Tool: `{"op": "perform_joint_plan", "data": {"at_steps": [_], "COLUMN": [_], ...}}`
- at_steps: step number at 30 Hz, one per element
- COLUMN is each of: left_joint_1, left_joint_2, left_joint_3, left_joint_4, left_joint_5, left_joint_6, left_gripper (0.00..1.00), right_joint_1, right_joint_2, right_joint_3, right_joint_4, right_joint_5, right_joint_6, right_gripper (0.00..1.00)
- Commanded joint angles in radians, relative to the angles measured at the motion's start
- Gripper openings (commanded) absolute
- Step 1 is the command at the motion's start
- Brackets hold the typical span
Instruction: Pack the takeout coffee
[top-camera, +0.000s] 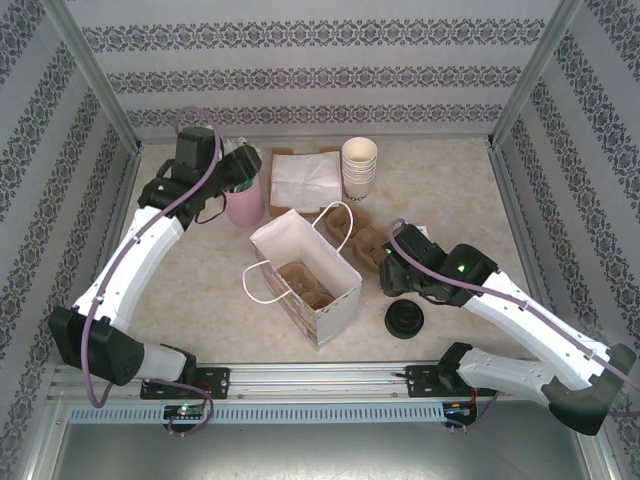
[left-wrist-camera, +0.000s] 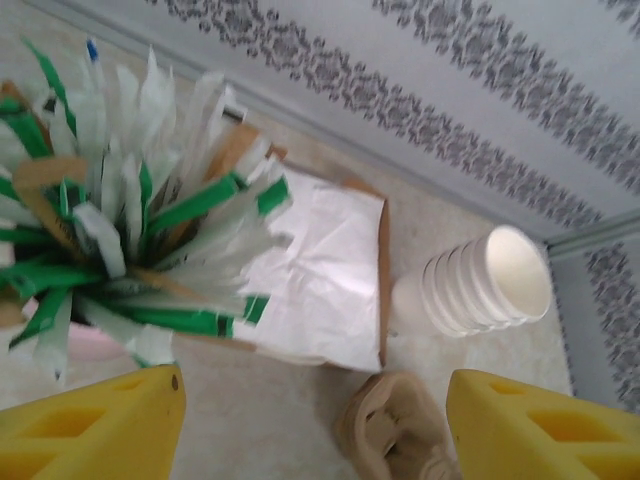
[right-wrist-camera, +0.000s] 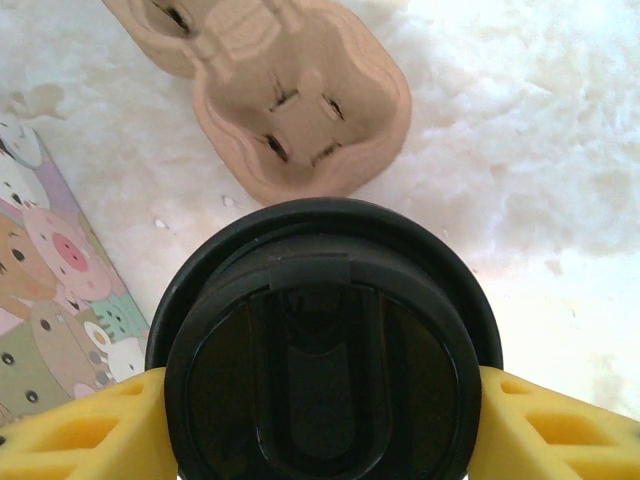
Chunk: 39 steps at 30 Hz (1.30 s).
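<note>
The takeout coffee (right-wrist-camera: 320, 360) shows from above as a round black lid; its cup is hidden under the lid. My right gripper (right-wrist-camera: 320, 425) is shut on it, one yellow finger (right-wrist-camera: 90, 430) pressed against each side. From above, the right gripper (top-camera: 398, 268) hangs just right of the white paper bag (top-camera: 305, 280), which stands open with a cardboard carrier (top-camera: 305, 285) inside. At the back left my left gripper (top-camera: 245, 165) is open with nothing between its fingers (left-wrist-camera: 90, 430), above a pink holder (top-camera: 245, 205).
A stack of loose black lids (top-camera: 405, 320) lies near the right arm. A second cardboard carrier (top-camera: 360, 240) sits behind the bag. White napkins (left-wrist-camera: 320, 270), a stack of lidless cups (left-wrist-camera: 490, 285) and green-and-white wrapped sticks (left-wrist-camera: 120, 220) stand at the back.
</note>
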Motion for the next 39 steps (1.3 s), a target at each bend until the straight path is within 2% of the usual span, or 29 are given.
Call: {"op": "perform_joint_plan", "data": {"at_steps": [1, 3, 8, 14, 24, 31, 35, 39], "left_joint_1": [0.018, 0.021, 0.03, 0.034, 0.037, 0.037, 0.037, 0.038], "left_joint_2": [0.049, 0.089, 0.145, 0.063, -0.001, -0.007, -0.012, -0.049], "left_joint_3": [0.083, 0.115, 0.149, 0.082, 0.092, 0.099, 0.134, 0.059], "left_joint_4": [-0.018, -0.038, -0.036, -0.127, -0.354, -0.36, -0.381, -0.228], "left_joint_5": [0.026, 0.03, 0.129, 0.214, 0.34, 0.405, 0.359, 0.313], "left_joint_6": [-0.051, -0.056, -0.061, -0.071, -0.063, -0.049, -0.023, -0.005], "left_gripper": [0.69, 0.69, 0.64, 0.62, 0.61, 0.62, 0.64, 0.65], "right_joint_1": [-0.007, -0.01, -0.006, -0.005, -0.006, -0.01, -0.01, 0.005], "right_joint_2": [-0.023, -0.025, -0.006, -0.026, -0.136, -0.068, 0.006, 0.049], "right_joint_3": [0.014, 0.009, -0.018, -0.002, 0.112, 0.348, 0.508, 0.641], "right_joint_4": [-0.119, -0.108, -0.021, -0.044, -0.138, -0.165, -0.122, -0.077], "right_joint_5": [0.015, 0.014, -0.016, 0.095, 0.113, 0.137, 0.088, 0.042], "right_joint_6": [0.029, 0.047, 0.123, 0.22, 0.328, 0.208, 0.146, 0.062], "right_gripper": [0.63, 0.64, 0.63, 0.64, 0.63, 0.64, 0.62, 0.62]}}
